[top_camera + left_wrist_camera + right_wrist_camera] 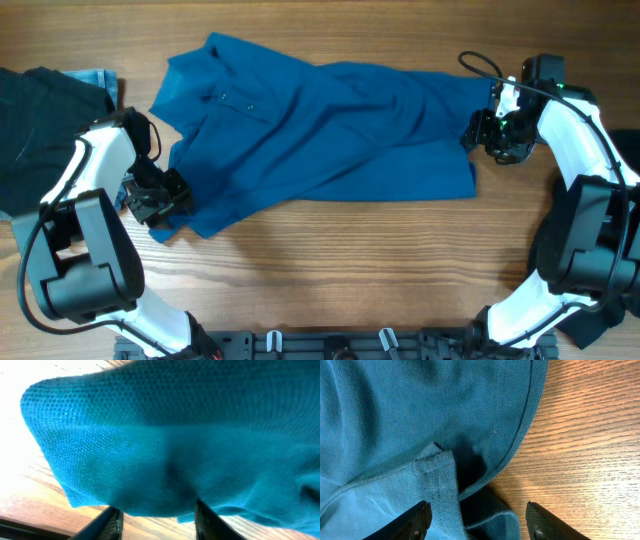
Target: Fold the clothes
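**Teal shirt spread across the table, one arm at each end**

At the far left a black garment lies bunched and runs off the picture's edge, so its full shape cannot be told. A light-blue denim piece shows just above and behind it, mostly covered.

Next comes the left gripper, low at the shirt's lower-left corner and touching the cloth there. In the left wrist view its two dark fingers stand apart at the bottom edge. Their tips show in front of the knit cloth, but I cannot tell whether it has the fabric pinched.

The teal shirt fills the middle of the wooden table, lying lengthwise from left to right, wrinkled and partly doubled over itself. Its collar is at the upper left, with the buttoned placket slanting down from it. The arm's black gripper partly covers the lower-left corner.

At the right end the right gripper sits at the shirt's edge. From the right wrist its fingers are spread wide, unclenched and grasping nothing. The curved hem and a small side vent lie flat between them, beside bare wood.
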